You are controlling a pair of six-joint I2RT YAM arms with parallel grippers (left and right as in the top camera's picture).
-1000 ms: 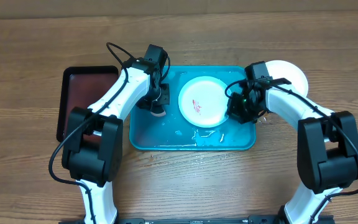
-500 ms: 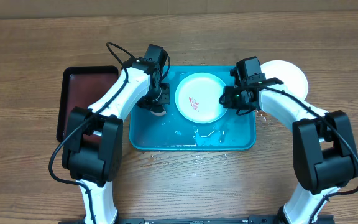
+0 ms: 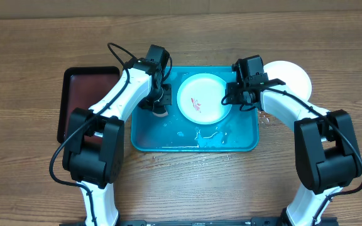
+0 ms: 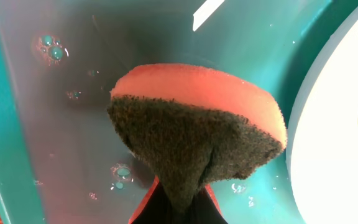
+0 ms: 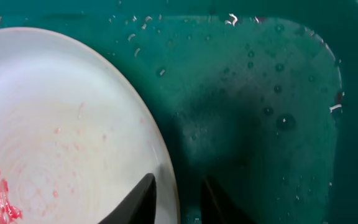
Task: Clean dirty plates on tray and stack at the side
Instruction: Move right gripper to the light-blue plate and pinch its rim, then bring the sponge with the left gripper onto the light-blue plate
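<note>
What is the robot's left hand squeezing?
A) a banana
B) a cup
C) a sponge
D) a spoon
C: the left gripper pinches an orange sponge with a dark scrubby side, over the wet blue tray.
</note>
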